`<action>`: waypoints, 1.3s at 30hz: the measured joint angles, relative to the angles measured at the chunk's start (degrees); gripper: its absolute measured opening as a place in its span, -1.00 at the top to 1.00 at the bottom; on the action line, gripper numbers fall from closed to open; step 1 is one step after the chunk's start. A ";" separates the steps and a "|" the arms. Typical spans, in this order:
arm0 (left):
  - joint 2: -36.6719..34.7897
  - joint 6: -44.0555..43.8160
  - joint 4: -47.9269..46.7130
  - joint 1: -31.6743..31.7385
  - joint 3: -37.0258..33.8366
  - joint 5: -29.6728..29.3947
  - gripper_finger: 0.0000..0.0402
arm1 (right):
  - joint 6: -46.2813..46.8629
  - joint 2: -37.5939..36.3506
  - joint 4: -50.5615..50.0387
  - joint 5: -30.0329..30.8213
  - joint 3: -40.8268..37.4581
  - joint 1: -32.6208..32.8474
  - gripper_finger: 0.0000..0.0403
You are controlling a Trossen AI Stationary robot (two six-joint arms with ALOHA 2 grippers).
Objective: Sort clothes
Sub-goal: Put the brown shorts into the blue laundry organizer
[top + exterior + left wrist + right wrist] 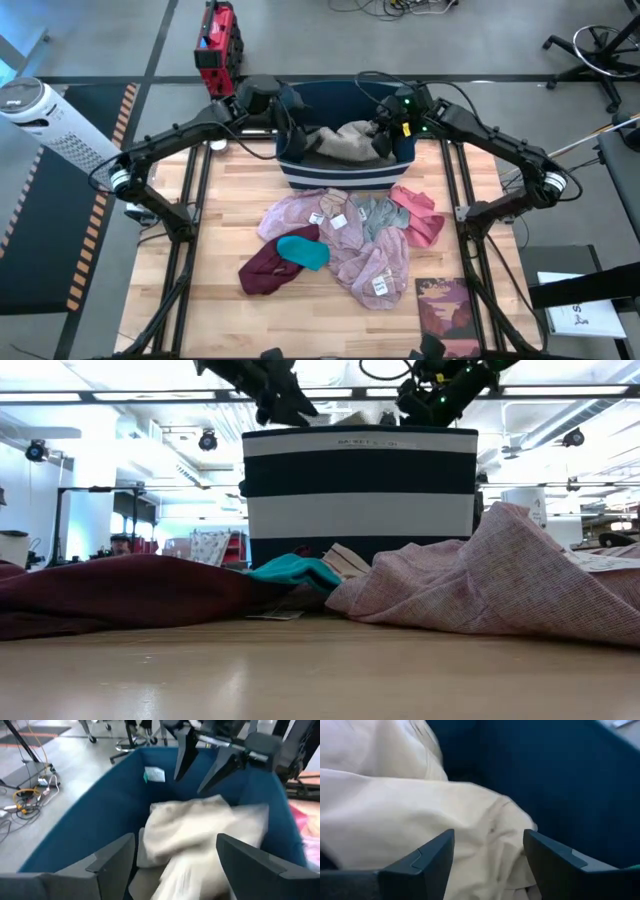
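Observation:
A tan garment (pixel 348 140) lies inside the dark blue bin (pixel 345 172) at the table's far side; it also shows in the left wrist view (pixel 200 830) and the right wrist view (pixel 410 815). My left gripper (pixel 293 135) is open over the bin's left end, above the garment (pixel 172 852). My right gripper (pixel 385 135) is open over the bin's right end, just above the garment (pixel 487 855). Mauve-pink (pixel 345 240), grey (pixel 378 212), coral pink (pixel 418 213), teal (pixel 303 250) and maroon (pixel 268 268) garments lie in a heap on the table in front of the bin.
The striped bin wall (pixel 360 490) stands between the heap and both grippers. A dark booklet (pixel 447 305) lies at the table's near right. A red case (pixel 218 45) stands on the floor behind the table.

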 joint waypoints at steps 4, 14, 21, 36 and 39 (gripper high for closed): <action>-0.58 0.05 -0.86 0.00 0.03 0.00 -0.36 | 1.04 -0.68 1.65 -0.36 0.00 0.00 -0.14; -0.71 2.12 -1.68 -0.26 0.03 -0.01 -0.09 | 5.22 1.39 10.66 -13.49 0.00 1.43 0.22; -1.51 1.50 -1.61 -0.22 0.01 -0.01 0.52 | 3.23 4.98 14.52 -13.92 0.00 2.39 0.94; -9.14 -0.94 -3.83 -0.26 -0.01 0.40 0.99 | 1.13 17.19 14.42 -15.99 0.00 2.92 1.00; -9.61 -0.83 -5.49 -0.31 -0.06 0.41 1.00 | 1.15 19.26 14.44 -16.00 0.00 2.62 1.00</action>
